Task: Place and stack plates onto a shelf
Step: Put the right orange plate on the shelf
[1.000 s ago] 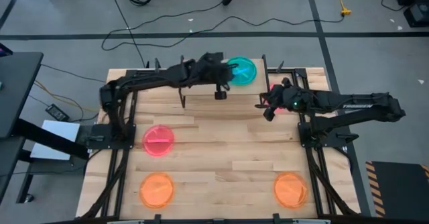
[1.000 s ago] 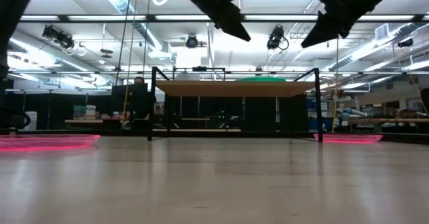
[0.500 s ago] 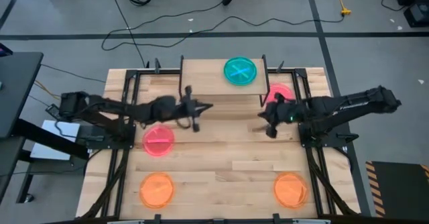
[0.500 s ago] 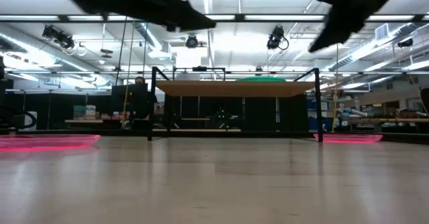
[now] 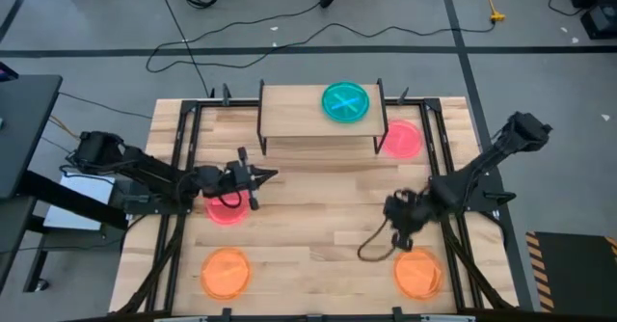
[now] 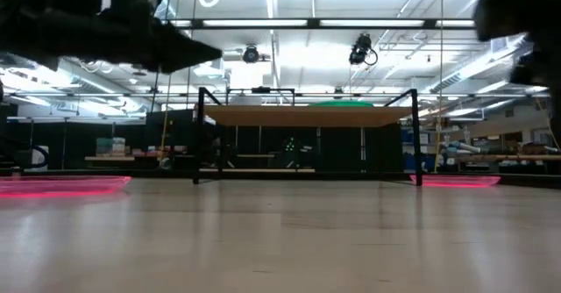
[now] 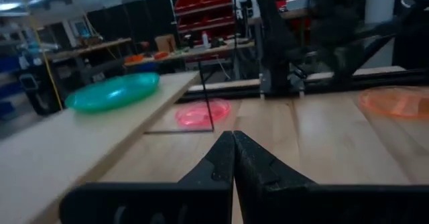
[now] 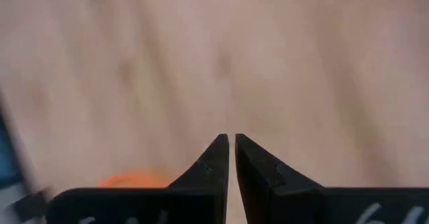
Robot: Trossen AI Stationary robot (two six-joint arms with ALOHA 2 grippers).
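Observation:
A teal plate lies flat on the right half of the light-wood shelf at the far edge; it also shows in the left wrist view. A pink plate lies on the table right of the shelf, and another pink plate lies at mid left. Two orange plates lie near the near edge. My left gripper is shut and hovers just right of the left pink plate. My right gripper is shut, above the table beside the right orange plate.
Black metal frames run along both sides of the butcher-block table. The shelf's thin black legs stand near the far edge. The left half of the shelf board is bare. Cables and a workshop room lie beyond the table.
My left arm has drawn back from the teal plate on the shelf, toward the table's left and near side, to beside the left pink plate. My right arm has swung from beside the right pink plate toward the near edge. The teal plate stays on the shelf.

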